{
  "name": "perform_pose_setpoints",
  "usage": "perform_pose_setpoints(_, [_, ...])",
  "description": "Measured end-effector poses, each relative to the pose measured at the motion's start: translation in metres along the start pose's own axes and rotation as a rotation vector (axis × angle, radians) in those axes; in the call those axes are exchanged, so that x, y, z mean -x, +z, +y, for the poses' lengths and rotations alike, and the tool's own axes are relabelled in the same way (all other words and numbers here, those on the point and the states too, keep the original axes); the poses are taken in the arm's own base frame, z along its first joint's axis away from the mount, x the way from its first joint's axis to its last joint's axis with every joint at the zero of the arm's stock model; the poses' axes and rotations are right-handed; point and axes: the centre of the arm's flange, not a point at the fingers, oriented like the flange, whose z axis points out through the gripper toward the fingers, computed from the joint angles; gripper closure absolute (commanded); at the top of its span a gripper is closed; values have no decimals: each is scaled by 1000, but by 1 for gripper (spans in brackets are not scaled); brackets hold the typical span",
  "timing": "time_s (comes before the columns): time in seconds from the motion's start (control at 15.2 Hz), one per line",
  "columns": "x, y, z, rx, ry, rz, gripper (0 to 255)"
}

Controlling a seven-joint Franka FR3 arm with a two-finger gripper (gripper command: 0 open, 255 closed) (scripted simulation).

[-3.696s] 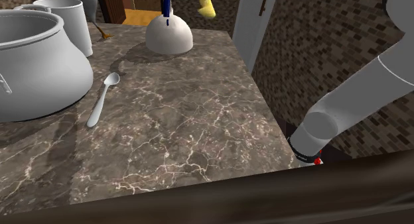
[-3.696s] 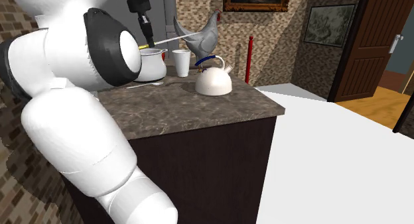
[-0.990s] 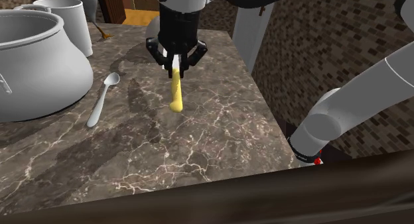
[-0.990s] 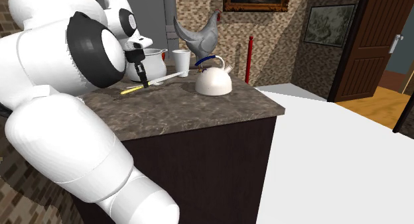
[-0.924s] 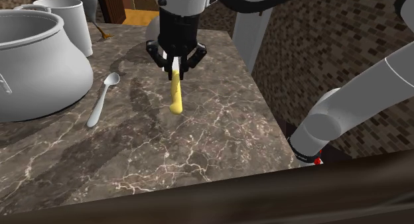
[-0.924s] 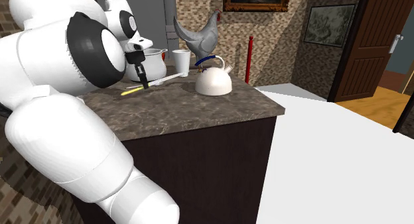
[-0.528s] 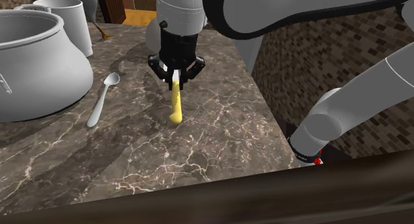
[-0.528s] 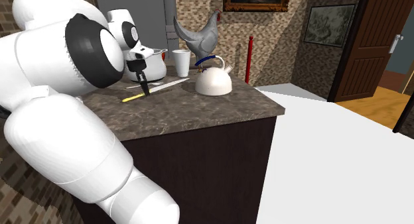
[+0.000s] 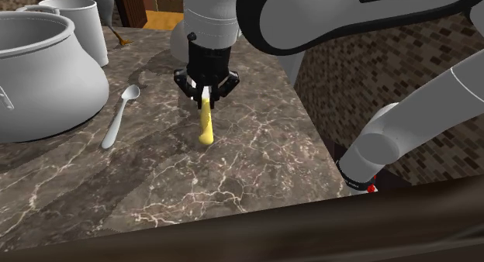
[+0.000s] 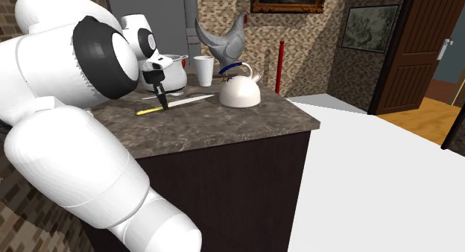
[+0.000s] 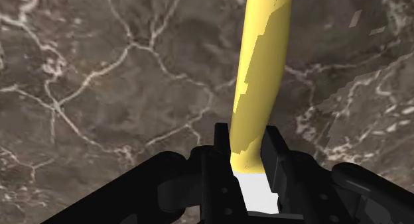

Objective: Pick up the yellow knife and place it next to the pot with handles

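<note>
My jaws are clamped on the yellow knife where handle meets blade, its handle end low at the table. Farther off lies the spoon, then the pot with handles, well apart; I'd lower flat, then release gently.

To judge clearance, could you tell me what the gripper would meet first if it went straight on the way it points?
The gripper points down, so probably the marble countertop, just past the yellow knife it clasps; the gap looks slight, though depth is unclear.
</note>
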Motion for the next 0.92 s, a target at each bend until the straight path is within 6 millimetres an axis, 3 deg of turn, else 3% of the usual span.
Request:
perform_pose_setpoints(0.4, [0, 0, 0, 0, 0, 0, 0])
perform_pose_setpoints(0.66, [-1, -38, 1, -1, 0, 0, 0])
perform_pose_setpoints(0.92, [0, -49, 0, 0, 0, 0, 0])
